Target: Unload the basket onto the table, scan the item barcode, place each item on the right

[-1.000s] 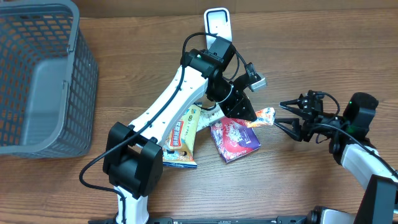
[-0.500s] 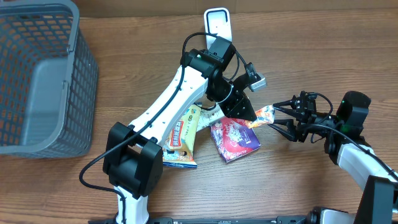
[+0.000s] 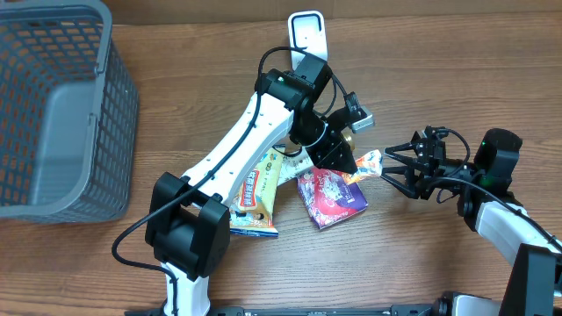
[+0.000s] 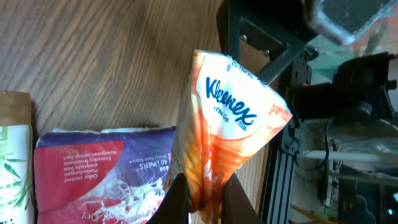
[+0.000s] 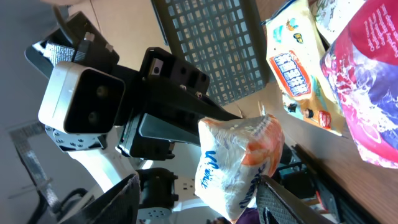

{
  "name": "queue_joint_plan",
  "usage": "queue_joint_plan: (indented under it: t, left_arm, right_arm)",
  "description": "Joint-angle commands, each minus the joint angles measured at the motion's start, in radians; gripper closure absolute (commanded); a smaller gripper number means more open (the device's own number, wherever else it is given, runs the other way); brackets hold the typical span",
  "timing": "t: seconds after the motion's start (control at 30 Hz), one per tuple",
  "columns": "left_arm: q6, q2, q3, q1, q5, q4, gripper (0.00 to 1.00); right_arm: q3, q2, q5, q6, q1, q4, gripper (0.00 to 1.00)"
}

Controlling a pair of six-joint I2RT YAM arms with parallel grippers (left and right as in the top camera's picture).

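The orange and white tissue pack [image 4: 233,118] carries the blue brand name "Kleenex", with small letters "ON THE GO" under it. The red and purple pack [image 4: 106,162] shows "40 LINERS" upside down; its other lines are too small to read.

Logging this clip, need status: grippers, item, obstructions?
Left gripper shut on Kleenex pack. Right gripper open, facing it. Purple pack lies alongside.

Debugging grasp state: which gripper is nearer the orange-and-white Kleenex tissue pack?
Left. The left gripper is shut on one end of the orange-and-white Kleenex tissue pack; the right gripper is open at the other end, not gripping.
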Motion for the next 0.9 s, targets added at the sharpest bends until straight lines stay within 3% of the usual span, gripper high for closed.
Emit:
queue_joint_plan:
  t: [0.0,0.07,0.2,0.57,0.87]
  left_arm:
    - [0.071,-0.023,0.006,-0.002,-0.016,-0.025,0.96]
    - [0.071,-0.027,0.017,-0.002,-0.052,-0.041,0.96]
    - [0.07,-0.028,0.053,-0.002,-0.109,-0.074,0.96]
    - [0.07,-0.028,0.215,0.005,-0.123,-0.091,0.96]
    - [0.093,-0.028,0.225,-0.003,-0.13,-0.186,0.96]
  right_arm:
    - [0.013,0.004,-0.032,-0.051,0.005,0.006,0.36]
    - [0.013,0.004,-0.032,-0.051,0.007,-0.006,0.36]
    - [0.013,0.004,-0.032,-0.051,0.031,-0.009,0.24]
    - [0.008,0.006,0.018,-0.101,0.076,-0.104,0.28]
    - [0.008,0.01,0.079,-0.127,0.076,-0.093,0.28]
